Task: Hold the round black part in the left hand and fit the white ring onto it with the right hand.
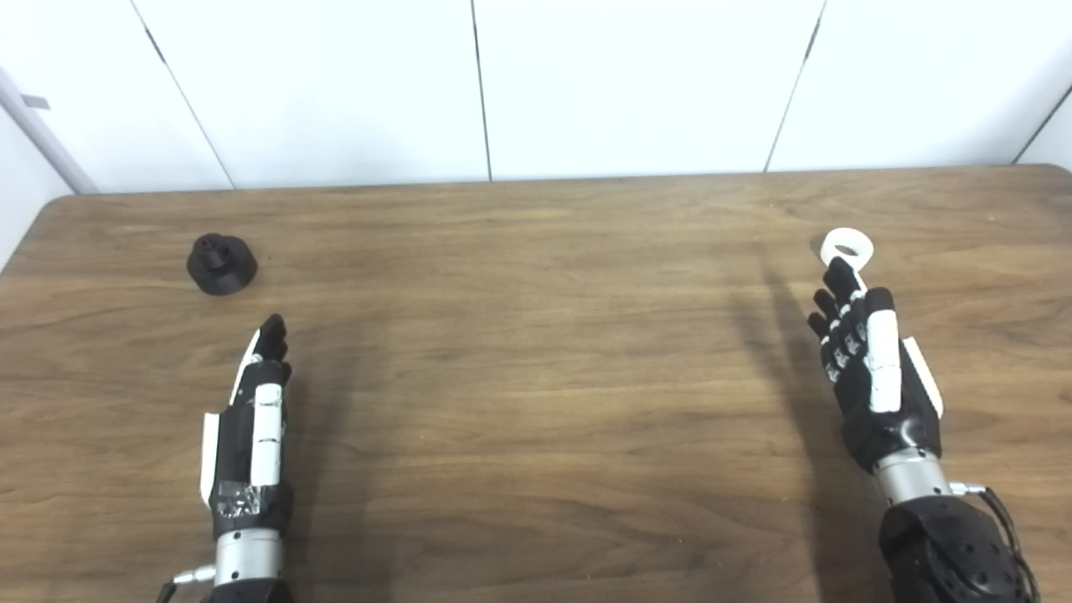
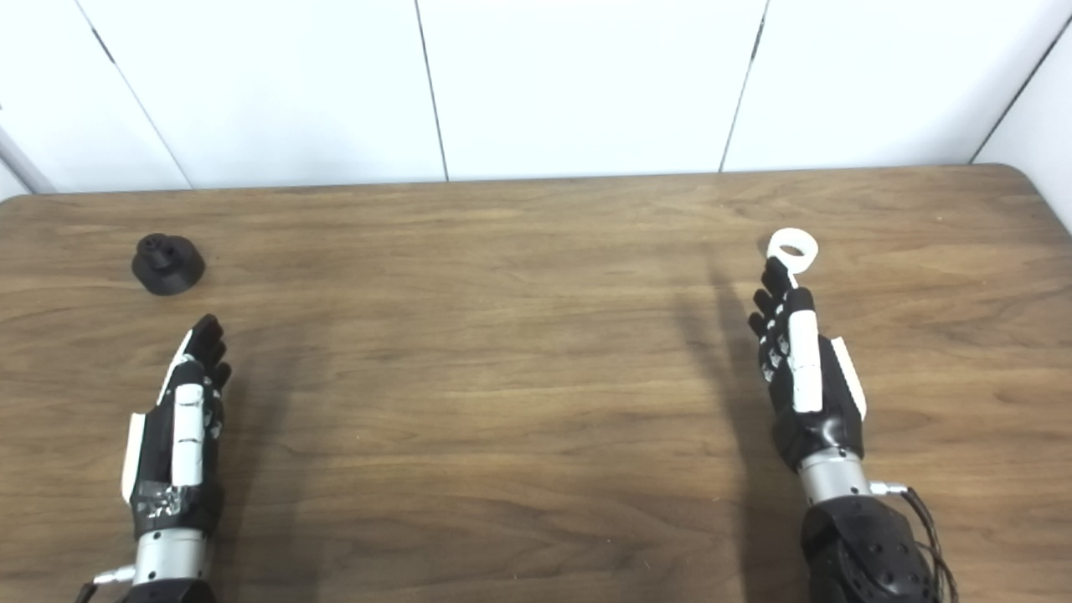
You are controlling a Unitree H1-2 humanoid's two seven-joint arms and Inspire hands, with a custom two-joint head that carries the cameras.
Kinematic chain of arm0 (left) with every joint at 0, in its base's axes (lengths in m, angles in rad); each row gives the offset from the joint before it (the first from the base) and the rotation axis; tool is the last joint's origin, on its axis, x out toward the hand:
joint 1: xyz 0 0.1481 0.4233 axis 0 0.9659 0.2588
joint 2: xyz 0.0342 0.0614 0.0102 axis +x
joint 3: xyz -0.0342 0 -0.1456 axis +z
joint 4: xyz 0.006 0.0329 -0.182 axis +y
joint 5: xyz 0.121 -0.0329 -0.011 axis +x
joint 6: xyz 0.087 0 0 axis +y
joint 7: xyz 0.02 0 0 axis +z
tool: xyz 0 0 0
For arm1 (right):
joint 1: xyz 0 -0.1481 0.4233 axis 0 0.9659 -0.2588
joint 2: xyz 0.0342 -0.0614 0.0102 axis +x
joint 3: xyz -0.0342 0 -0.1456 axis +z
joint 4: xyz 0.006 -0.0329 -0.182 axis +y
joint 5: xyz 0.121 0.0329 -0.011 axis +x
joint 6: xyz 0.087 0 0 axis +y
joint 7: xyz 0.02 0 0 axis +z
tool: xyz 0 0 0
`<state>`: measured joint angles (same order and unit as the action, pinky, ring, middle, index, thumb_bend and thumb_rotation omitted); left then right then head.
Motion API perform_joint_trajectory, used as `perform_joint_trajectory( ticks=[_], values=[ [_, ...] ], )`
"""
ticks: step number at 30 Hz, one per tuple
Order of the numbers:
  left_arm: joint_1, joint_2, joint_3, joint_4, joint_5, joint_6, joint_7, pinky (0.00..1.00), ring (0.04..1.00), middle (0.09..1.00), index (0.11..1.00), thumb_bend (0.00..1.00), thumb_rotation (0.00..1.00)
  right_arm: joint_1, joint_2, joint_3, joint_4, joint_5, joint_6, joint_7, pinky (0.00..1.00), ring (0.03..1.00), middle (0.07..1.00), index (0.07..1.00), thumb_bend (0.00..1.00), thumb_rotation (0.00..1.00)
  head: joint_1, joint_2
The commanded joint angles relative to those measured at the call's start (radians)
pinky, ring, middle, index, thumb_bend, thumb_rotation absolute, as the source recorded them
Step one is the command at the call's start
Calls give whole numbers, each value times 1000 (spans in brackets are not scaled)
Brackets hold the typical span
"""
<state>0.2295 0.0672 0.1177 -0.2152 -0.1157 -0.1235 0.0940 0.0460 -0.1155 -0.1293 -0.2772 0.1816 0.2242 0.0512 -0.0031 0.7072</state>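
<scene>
The round black part [image 1: 221, 263] sits on the wooden table [image 1: 536, 352] at the far left; it has a raised hub on top. The white ring [image 1: 847, 248] lies on the table at the right. My left hand [image 1: 255, 419] is open and empty, fingers straight, a short way nearer and right of the black part. My right hand [image 1: 871, 368] is open and empty, its fingertips [image 1: 837, 272] just short of the ring and overlapping its near edge in view. Both show again in the right eye view: black part [image 2: 167, 264], ring [image 2: 791, 249].
White wall panels [image 1: 536, 84] stand behind the table's far edge. The table's rounded corners show at far left and far right.
</scene>
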Motion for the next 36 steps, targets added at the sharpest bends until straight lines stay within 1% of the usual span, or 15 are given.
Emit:
perform_joint_trajectory(
  ticks=[1, 7, 9, 11, 12, 15, 17, 20, 21, 22, 25, 29, 34, 36],
  values=[
    [32, -23, 3, -34, 4, -12, -2, 1000, 992, 968, 945, 553, 853, -13, -7, -5, -22, -3, -43, 3, 1000, 1000, 1000, 988, 566, 1000, -1, 1],
    [32, -22, 4, -32, 1, -15, -4, 1000, 990, 964, 944, 535, 859, -11, -5, -2, -26, -13, -38, 0, 1000, 996, 1000, 992, 565, 1000, 0, -1],
    [32, -22, 3, -30, 3, -19, -4, 1000, 987, 962, 940, 541, 848, -10, -5, -3, -24, -14, -41, 1, 1000, 996, 1000, 994, 558, 1000, 6, -8],
    [34, -23, 1, -29, 11, -22, -3, 1000, 984, 959, 941, 549, 852, -9, -3, -5, -22, -10, -42, 1, 1000, 993, 1000, 989, 559, 1000, 29, -20],
    [34, -23, -1, -29, 16, -23, -3, 1000, 983, 958, 942, 549, 854, -8, -2, -7, -22, -7, -41, 0, 1000, 994, 1000, 988, 553, 1000, 29, -20],
    [39, -27, -6, -27, 25, -31, -3, 1000, 980, 954, 941, 525, 866, -2, -5, -8, -22, -5, -43, 4, 1000, 999, 1000, 990, 535, 1000, 55, -33],
    [43, -34, -10, -25, 29, -36, 0, 1000, 975, 952, 937, 517, 867, 1, -10, -9, -16, -4, -47, 8, 1000, 1000, 1000, 994, 528, 1000, 93, -54],
    [47, -43, -18, -6, 33, -62, 0, 1000, 971, 947, 927, 508, 858, 7, -17, -16, 1, 9, -62, 20, 1000, 1000, 1000, 994, 504, 1000, 159, -89],
    [48, -46, -20, 0, 33, -69, 0, 1000, 968, 944, 925, 504, 851, 8, -20, -17, 5, 13, -65, 24, 1000, 1000, 1000, 994, 499, 1000, 159, -89],
    [49, -50, -23, 7, 34, -78, 1, 1000, 964, 942, 922, 500, 842, 10, -23, -18, 11, 16, -69, 27, 1000, 1000, 1000, 994, 492, 1000, 193, -109],
    [53, -63, -34, 25, 47, -104, 8, 1000, 959, 939, 922, 474, 818, 14, -36, -18, 28, 17, -87, 41, 1000, 1000, 1000, 1000, 480, 1000, 241, -139],
    [58, -73, -47, 43, 61, -125, 15, 993, 956, 936, 919, 510, 778, 15, -45, -19, 47, 27, -103, 59, 1000, 1000, 1000, 1000, 465, 1000, 272, -167],
    [57, -81, -63, 59, 69, -143, 17, 1000, 970, 946, 924, 486, 801, 12, -51, -13, 55, 23, -104, 60, 1000, 1000, 1000, 1000, 463, 1000, 305, -196],
    [57, -86, -67, 63, 76, -140, 23, 1000, 969, 947, 923, 517, 782, 10, -55, -11, 61, 27, -107, 66, 1000, 1000, 1000, 1000, 472, 1000, 317, -207]
  ],
)
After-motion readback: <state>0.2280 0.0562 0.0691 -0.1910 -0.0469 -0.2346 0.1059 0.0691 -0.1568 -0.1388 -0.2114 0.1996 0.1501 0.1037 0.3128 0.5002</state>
